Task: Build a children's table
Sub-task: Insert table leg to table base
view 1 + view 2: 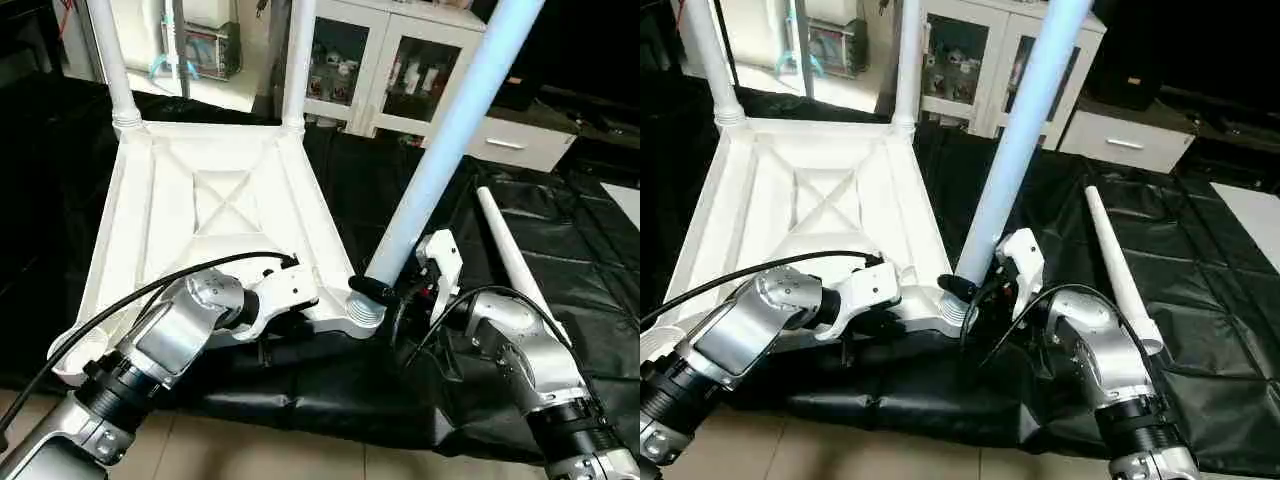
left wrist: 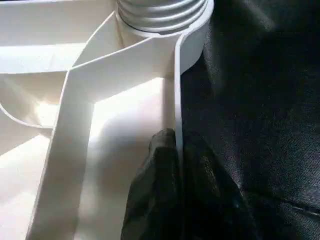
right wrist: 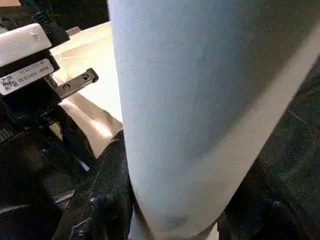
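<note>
Sheeting (image 1: 420, 190), black and wrinkled, covered the floor. On it the table top (image 1: 220, 200) lay upside down, X-ribs up, with 2 legs (image 1: 110, 60) upright in its far sockets. The right gripper (image 1: 385, 292) grasped a 3rd, tilted leg (image 1: 450, 140) at the near corner socket (image 1: 365, 312). A 4th leg (image 1: 515, 255) lay loose nearby. The left gripper (image 2: 177, 165) was clenched on the top's near rim.

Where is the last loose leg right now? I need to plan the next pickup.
In the left eye view, the loose leg lies flat on the black sheet on the robot's right, just beyond the right forearm and right of the tilted leg at the tabletop's near corner socket.
</note>
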